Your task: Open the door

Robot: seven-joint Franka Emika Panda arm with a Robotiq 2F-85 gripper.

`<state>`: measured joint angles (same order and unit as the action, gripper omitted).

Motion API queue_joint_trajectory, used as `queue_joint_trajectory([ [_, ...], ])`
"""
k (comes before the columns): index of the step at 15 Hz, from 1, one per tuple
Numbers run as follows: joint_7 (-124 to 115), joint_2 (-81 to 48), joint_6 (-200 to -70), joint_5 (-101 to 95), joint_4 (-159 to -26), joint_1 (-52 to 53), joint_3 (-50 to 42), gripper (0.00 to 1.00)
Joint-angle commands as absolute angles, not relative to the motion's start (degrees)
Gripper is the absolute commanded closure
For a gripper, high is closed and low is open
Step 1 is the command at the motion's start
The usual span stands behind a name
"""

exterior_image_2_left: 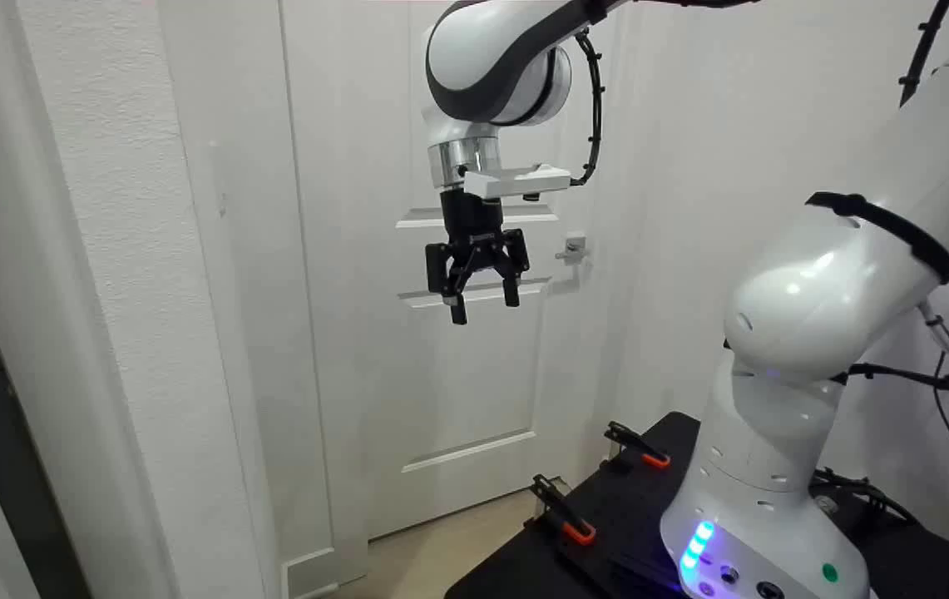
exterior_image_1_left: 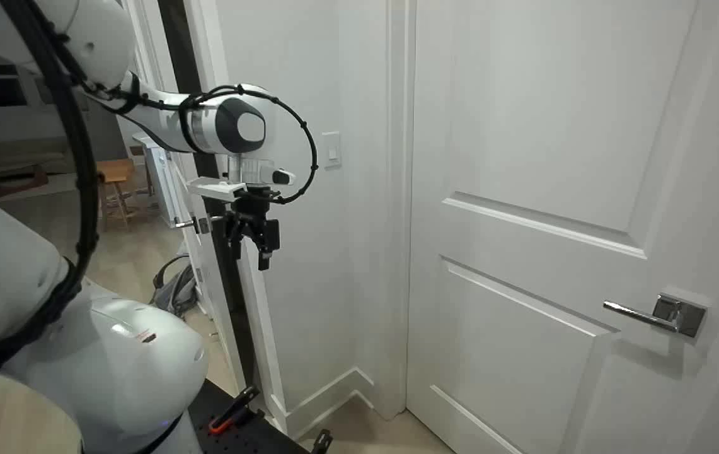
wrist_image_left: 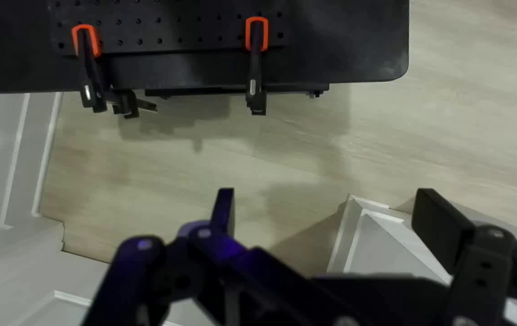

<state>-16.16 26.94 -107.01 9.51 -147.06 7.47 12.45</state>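
Observation:
The white panelled door (exterior_image_1_left: 535, 151) fills the right side of an exterior view and appears shut. It also stands behind the arm in an exterior view (exterior_image_2_left: 441, 391). Its silver lever handle (exterior_image_1_left: 639, 315) sits on a square plate and also shows in an exterior view (exterior_image_2_left: 574, 248). My gripper (exterior_image_1_left: 249, 255) points down, its fingers spread with nothing between them. In an exterior view, the gripper (exterior_image_2_left: 485, 306) hangs left of the handle and a little lower in the picture. In the wrist view, the open fingers (wrist_image_left: 326, 201) are over the floor; the handle is out of view.
The black table (exterior_image_2_left: 507, 574) bears the robot base and orange-black clamps (wrist_image_left: 256, 59) at its edge. A wall corner with baseboard (wrist_image_left: 353, 226) stands below the gripper. A light switch (exterior_image_1_left: 331, 149) is on the wall beside the dark-edged doorway (exterior_image_1_left: 233, 302). A cable loops around the wrist.

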Motion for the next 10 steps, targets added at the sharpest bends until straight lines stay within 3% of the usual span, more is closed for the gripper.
queue_joint_trajectory([
  [1, -16.3, 26.9, -106.9, 9.4, -147.0, 7.8, 12.2, 0.0],
  [10, -22.3, 23.3, -112.6, 5.1, -145.1, 4.1, 12.8, 0.0],
])
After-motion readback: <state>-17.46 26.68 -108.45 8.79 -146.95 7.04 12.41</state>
